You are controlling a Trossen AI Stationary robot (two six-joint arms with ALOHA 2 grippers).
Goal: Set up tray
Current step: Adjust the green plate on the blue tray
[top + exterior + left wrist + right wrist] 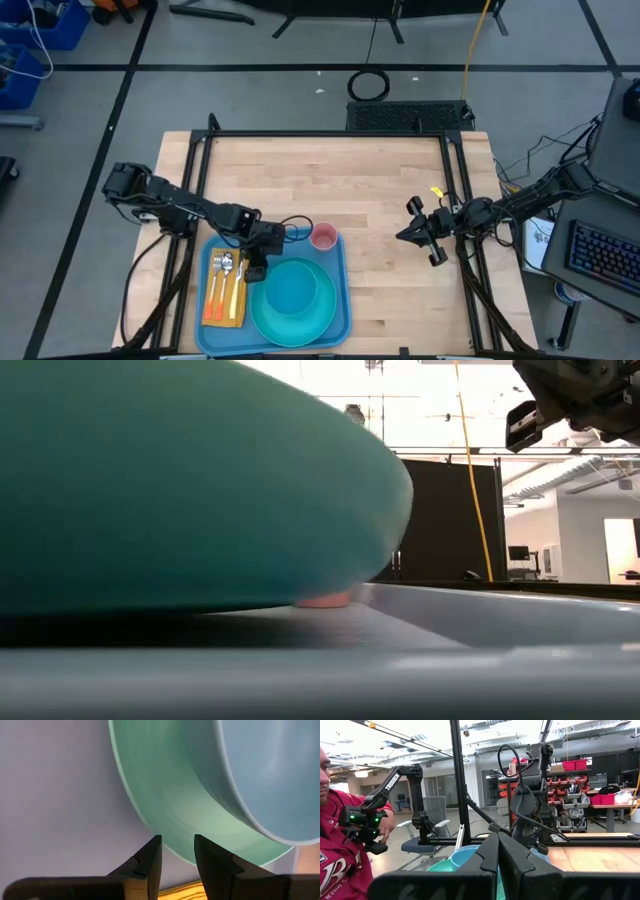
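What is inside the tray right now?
In the tray: a teal plate with a blue bowl on it, a pink cup, and cutlery on a yellow napkin. Anything beneath the plate is hidden.

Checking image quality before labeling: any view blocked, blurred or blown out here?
Low view: the teal plate sits right at the lens and fills the upper left of the picture, soft; the ceiling lights behind are blown out. Left wrist view: very close on the plate and blue bowl, edges soft. High view: even light, whole tray clear. Right wrist view: own fingers block the middle.
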